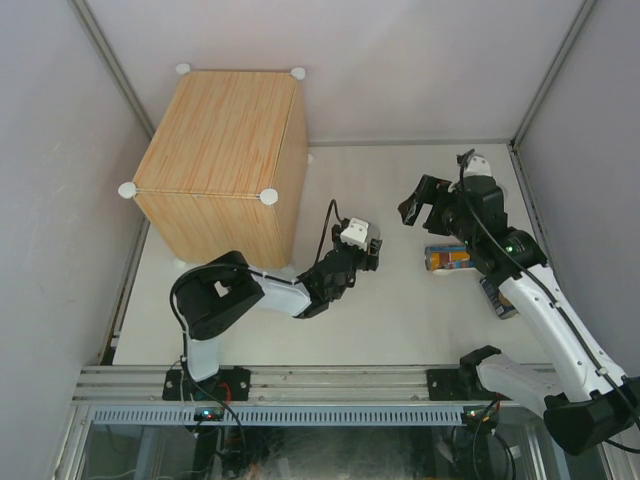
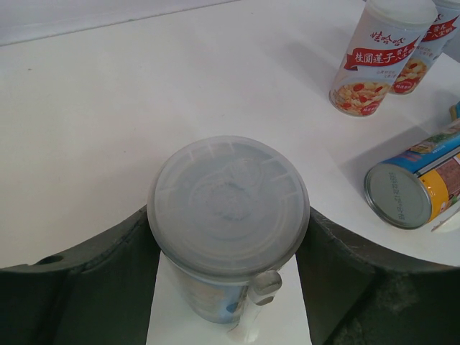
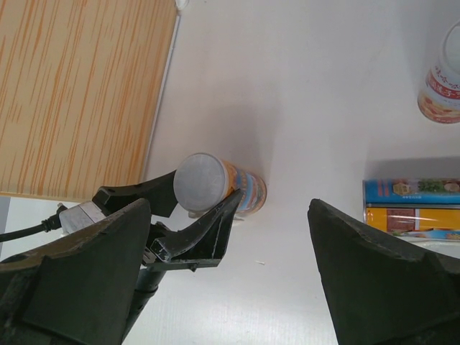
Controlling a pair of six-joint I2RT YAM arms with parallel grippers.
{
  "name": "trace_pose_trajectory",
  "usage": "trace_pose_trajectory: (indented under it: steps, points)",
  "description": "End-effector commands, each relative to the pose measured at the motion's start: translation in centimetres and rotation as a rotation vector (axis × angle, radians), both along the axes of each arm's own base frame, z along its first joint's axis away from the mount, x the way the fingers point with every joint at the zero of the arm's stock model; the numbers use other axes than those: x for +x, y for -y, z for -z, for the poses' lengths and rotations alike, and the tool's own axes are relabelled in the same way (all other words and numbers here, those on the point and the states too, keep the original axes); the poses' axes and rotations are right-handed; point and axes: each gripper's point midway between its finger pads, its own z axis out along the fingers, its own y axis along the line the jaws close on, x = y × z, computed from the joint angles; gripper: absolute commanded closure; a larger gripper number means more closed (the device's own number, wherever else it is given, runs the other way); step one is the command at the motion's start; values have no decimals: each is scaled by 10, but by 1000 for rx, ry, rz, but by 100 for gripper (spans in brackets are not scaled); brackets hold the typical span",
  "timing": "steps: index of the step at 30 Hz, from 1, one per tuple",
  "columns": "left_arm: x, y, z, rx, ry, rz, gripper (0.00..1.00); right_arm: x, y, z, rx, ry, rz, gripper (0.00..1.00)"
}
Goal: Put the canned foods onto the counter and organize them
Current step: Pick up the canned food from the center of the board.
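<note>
The trouble I expect is in the lift. The left gripper (image 2: 226,213) has its jaws on either side of a tall can (image 2: 228,205), right up against the cloudy plastic lid. I cannot tell whether they pinch it yet. A hold that high could slip or pop the lid, and a tall can caught off-centre may tip as it leaves the table (image 1: 400,310). It stands upright near the middle of the table, off the near right corner of the counter (image 1: 220,140). The counter is tall, so a can carried too low would strike its side or a corner knob. The right gripper (image 3: 230,237) hangs wide open nearby with nothing in it. A careless swing could bring the two arms together, or knock the cans near the table's right edge. I count four cans for certain. There are two tall blue-and-orange ones, the one between the jaws and another lying on its side (image 2: 413,183). Two tall white-and-red cans (image 2: 374,61) stand together behind it. None sits on the counter yet, and the right arm may hide others.
</note>
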Motion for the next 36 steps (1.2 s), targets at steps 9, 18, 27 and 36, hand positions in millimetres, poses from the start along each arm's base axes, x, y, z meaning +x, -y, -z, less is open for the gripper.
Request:
trace_pose_trajectory:
  steps: [9, 18, 27, 36]
  points:
    - [3, 8, -46, -91, 70, 17, 100, 3, 5, -15, 7, 54, -7, 11]
    - [-4, -1, -70, -93, 110, 22, 100, 4, 8, -10, 15, 49, 13, 11]
    - [-9, -12, -91, -105, 138, 20, 100, 7, 10, -7, 17, 45, 31, 11]
    - [-19, -20, -120, -110, 164, 34, 100, 10, 14, -6, 27, 44, 50, 11]
